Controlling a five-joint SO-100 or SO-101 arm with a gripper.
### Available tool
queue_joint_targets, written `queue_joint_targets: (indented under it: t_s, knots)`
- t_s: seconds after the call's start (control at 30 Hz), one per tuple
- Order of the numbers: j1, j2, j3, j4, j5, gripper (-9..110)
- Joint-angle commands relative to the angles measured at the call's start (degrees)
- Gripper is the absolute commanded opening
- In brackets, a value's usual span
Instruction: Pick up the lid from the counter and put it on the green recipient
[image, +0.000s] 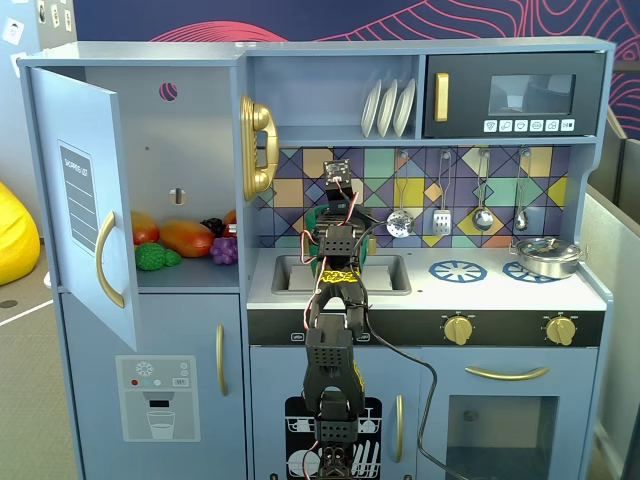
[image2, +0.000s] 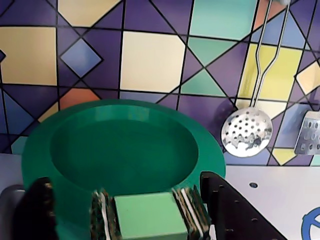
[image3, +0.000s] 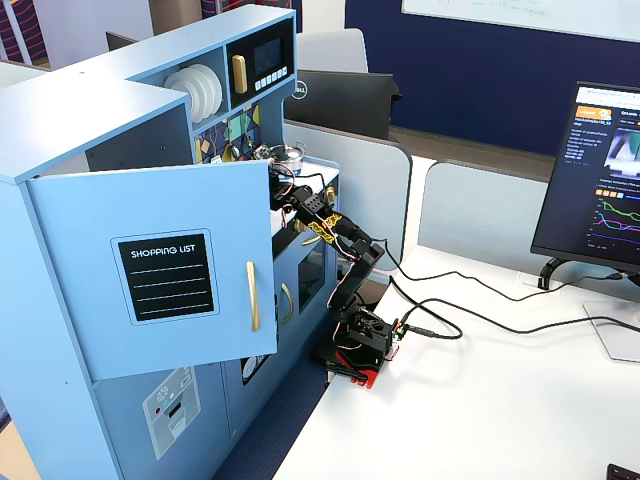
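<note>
Light-green knob (image2: 149, 216) at wrist view's bottom centre sits clamped between the pincer (image2: 149, 220) pads, so the lid (image2: 122, 150) hangs tilted before the tiled backsplash (image2: 150, 60), off the surface, recipient unseen.

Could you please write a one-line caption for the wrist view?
Gripper clamps the green lid by its knob, before the tiled backsplash.

- The gripper (image2: 148, 220) is clamped on the lid (image2: 125, 150), close before the tiled wall (image2: 150, 60).
- A hanging skimmer (image2: 247, 132) is found just to the right in the wrist view.
- Open counter (image: 490, 290) is left beyond.
</note>
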Motion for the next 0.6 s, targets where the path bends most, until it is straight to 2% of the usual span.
queue_joint_targets:
  t_s: [0.0,0.3,0.57]
  knots:
    - [1.1,4.6,-3.2,-0.4,0.2,35]
    - [2.5,15.6,2.5,6.0,0.0,35]
    - [2.4,30.7,12.1,20.1,2.2,31]
